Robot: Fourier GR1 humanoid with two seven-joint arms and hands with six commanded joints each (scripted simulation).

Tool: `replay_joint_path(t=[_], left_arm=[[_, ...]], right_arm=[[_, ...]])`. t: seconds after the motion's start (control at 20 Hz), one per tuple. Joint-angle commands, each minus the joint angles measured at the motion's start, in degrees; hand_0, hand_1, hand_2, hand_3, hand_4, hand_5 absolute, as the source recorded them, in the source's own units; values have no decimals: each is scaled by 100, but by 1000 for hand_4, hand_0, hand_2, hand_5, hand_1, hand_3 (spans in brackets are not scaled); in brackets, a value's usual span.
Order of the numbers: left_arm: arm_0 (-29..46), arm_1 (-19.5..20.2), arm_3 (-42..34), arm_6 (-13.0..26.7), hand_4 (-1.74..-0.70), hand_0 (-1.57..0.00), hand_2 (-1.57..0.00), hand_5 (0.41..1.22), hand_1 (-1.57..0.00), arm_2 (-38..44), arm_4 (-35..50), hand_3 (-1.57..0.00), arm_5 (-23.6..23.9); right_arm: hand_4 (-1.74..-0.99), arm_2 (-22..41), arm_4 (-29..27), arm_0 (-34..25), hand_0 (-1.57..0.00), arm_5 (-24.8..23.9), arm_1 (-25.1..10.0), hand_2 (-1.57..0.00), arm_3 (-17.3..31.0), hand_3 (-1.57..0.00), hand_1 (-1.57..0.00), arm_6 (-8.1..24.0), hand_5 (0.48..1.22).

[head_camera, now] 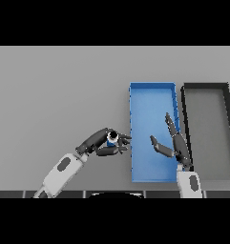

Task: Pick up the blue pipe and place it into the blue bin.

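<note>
The pipe (111, 138) is a short blue piece with a pale open end facing up, pinched between the curled fingers and thumb of the left hand (106, 144), just beside the left wall of the blue bin (152, 90) and above the bench (59, 95). The right hand (173, 143) hangs over the bin's right part, fingers straight and spread, thumb out to the left, holding nothing. A black bin (205, 86) stands just right of the blue one. One pipe, two bins, two hands.
</note>
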Motion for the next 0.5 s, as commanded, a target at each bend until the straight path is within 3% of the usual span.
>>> replay_joint_path(t=[0.0, 0.15, 0.2, 0.45], left_arm=[[25, 25, -27, 8, -1730, -1570, -1570, 1220, -1570, -10, -35, -1442, 16], [48, -14, -20, -19, -1731, -1571, -1571, 1221, -1571, -34, -63, -1438, 13], [110, 45, -54, -87, -1731, -1571, -1571, 1221, -1571, -31, -55, -1438, -25], [23, -18, 45, -36, -1731, -1571, -1571, 1221, -1571, 16, -65, -1440, -49]], right_arm=[[-1207, 18, 22, -1, 1, -15, 29, 1, 29, 1, 1, -27, 619], [-1195, -69, -353, -45, 1, 255, -98, 1, -217, 1, 1, -173, 610], [-1197, -120, -746, -81, 1, 525, -162, 1, -335, 1, 1, -95, 604], [-1250, 20, -1918, -570, 1, 1530, -837, 1, -1152, 1, 1, 852, 532]])
